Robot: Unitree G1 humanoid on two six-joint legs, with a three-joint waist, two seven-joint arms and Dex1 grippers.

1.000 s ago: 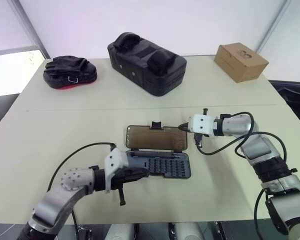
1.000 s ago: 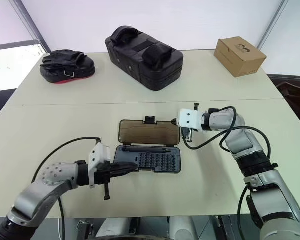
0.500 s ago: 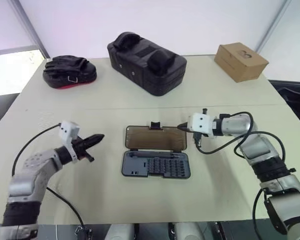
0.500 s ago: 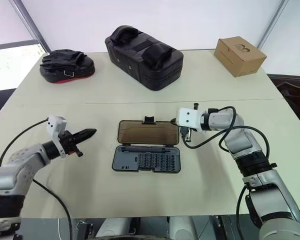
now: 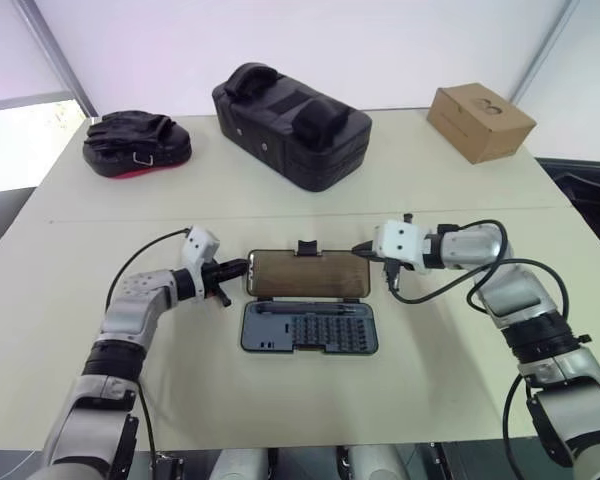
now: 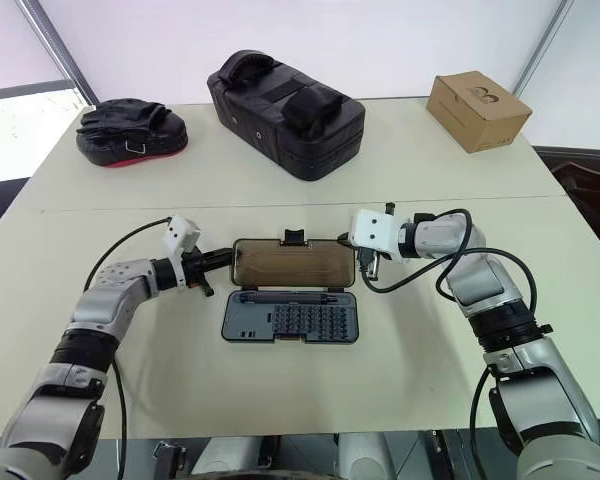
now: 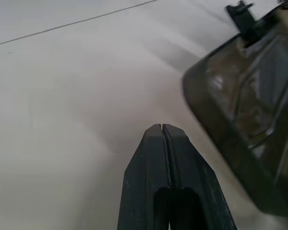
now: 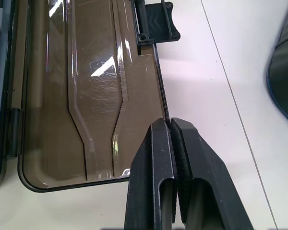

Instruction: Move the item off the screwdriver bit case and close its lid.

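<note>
Flanking the open screwdriver bit case (image 6: 291, 318) w/ both pincers, one at each short end of the lid (image 6: 286, 264), which lies flat on the table (image 6: 310, 395), hinged back from the tray. Case sits mid-table, close in front of me; nothing rests on tray or lid, so I judge the clearing step done and the closing step in hand.

L gripper (image 6: 223, 258): fingers pressed together, tip just beside lid's left edge, low to the table. R gripper (image 6: 346, 241): also pressed together, holding nothing, tip at lid's far right corner. Reason, as I read it: closed tips make thin wedges to get under the lid edge and flip it over onto the tray.

Head views give the layout: clasp tab (image 6: 294, 237) on the far long edge, black padded bag (image 6: 285, 113), black gloves (image 6: 130, 126) and cardboard box (image 6: 479, 110) well apart at the back.

Wrist views add the close range: L wrist shows my tip apart from the lid corner; R wrist shows my tip right at the lid rim, contact not certain.
</note>
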